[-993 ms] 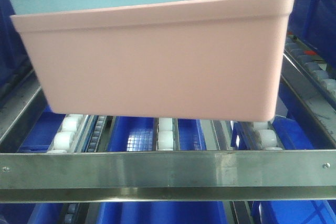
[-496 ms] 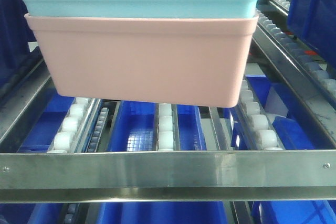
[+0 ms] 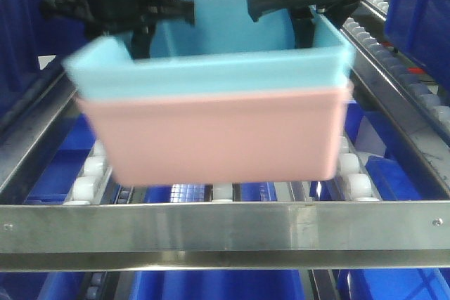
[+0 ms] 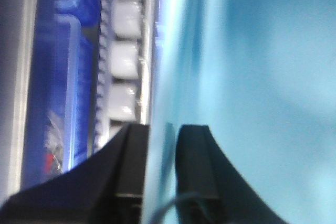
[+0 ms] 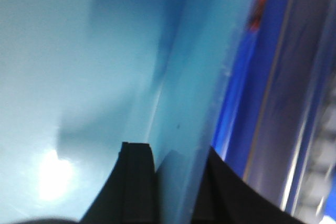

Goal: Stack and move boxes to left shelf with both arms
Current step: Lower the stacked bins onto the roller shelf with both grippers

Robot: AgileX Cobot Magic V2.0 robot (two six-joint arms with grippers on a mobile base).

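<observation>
1. The stacked boxes, light blue bin [image 3: 211,68] nested in the pink bin [image 3: 218,135], have dropped lower since a second ago, near the left shelf [image 3: 225,226] rollers behind its front crossbar.
2. The left gripper [image 4: 160,145] and right gripper [image 5: 173,166] each clamp a blue side wall.
3. Set-down looks imminent.

The left wrist view is blurred. The light blue bin [image 4: 247,77] fills the right part of the picture, and its wall runs from top to bottom. The left gripper [image 4: 163,174] stands at the bottom, with one dark finger on each side of this wall, pressed on it. Left of the bin, a rail of white rollers [image 4: 125,61] runs upward, beside a dark blue crate [image 4: 68,82].
</observation>
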